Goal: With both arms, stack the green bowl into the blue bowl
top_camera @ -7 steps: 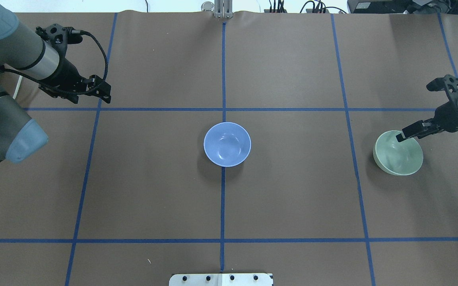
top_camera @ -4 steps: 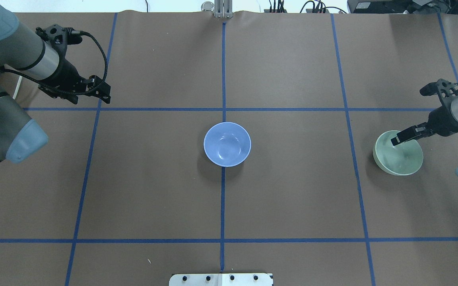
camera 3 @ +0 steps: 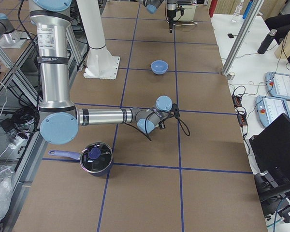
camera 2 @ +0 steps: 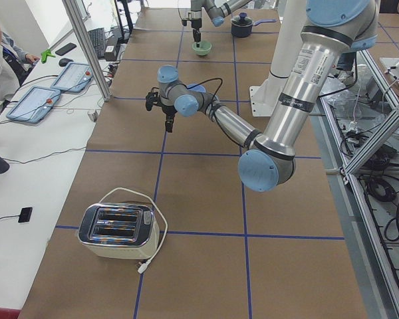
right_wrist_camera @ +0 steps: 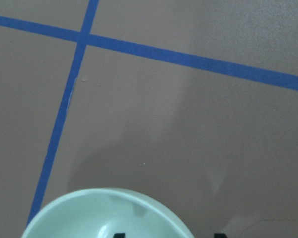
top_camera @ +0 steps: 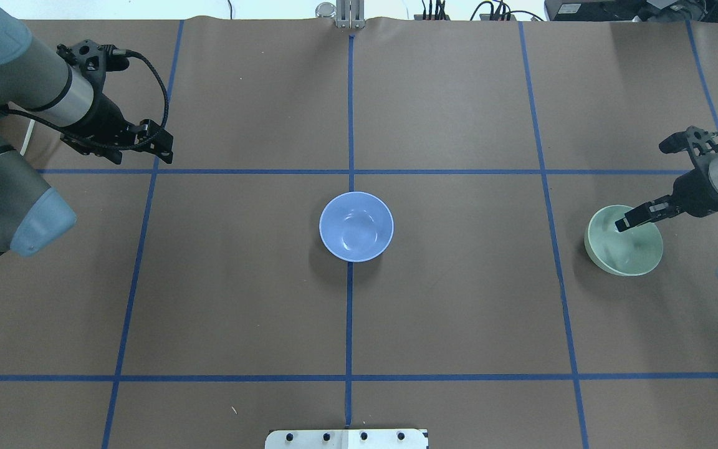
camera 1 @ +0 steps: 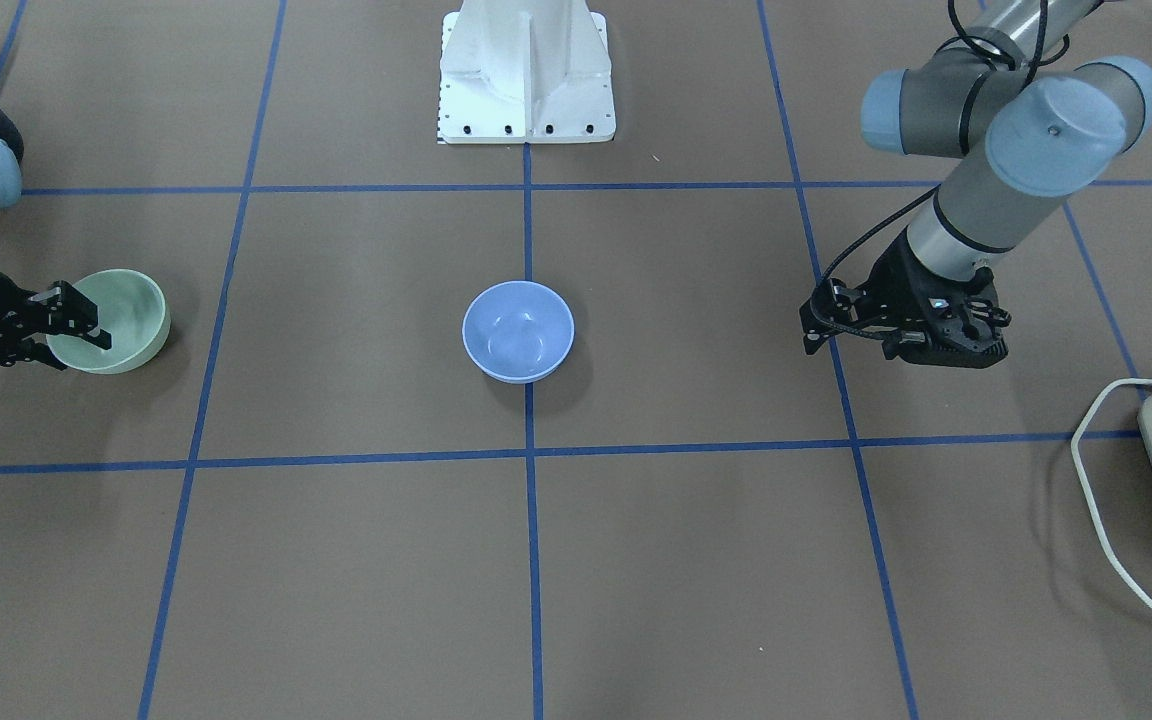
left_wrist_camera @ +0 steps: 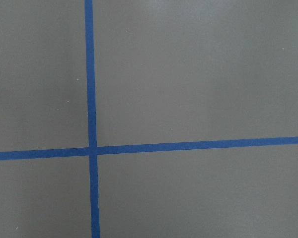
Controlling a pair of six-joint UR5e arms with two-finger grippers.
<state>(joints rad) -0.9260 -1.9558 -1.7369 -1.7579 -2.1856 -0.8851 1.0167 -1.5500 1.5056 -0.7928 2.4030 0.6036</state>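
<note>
The mint-green bowl (top_camera: 624, 249) stands upright on the table at the far right, and shows at the left in the front view (camera 1: 121, 318). My right gripper (top_camera: 622, 222) is open at its far rim. In the right wrist view one fingertip (right_wrist_camera: 119, 234) is inside the green bowl (right_wrist_camera: 89, 213) and the other is outside it. The blue bowl (top_camera: 356, 226) stands empty at the table's middle on the centre tape line (camera 1: 518, 330). My left gripper (top_camera: 162, 148) is open and empty above the table at the far left, well away from both bowls.
The white pedestal (camera 1: 526, 70) stands at the robot's edge of the table. A toaster (camera 2: 116, 230) with a white cord sits at the table's left end. A dark pot with a lid (camera 3: 95, 158) sits at the right end. Blue tape lines grid the brown mat.
My right gripper has shifted slightly left and settled lower over the green bowl's far rim, its wrist swinging back. The bowls and the left arm have not moved.
</note>
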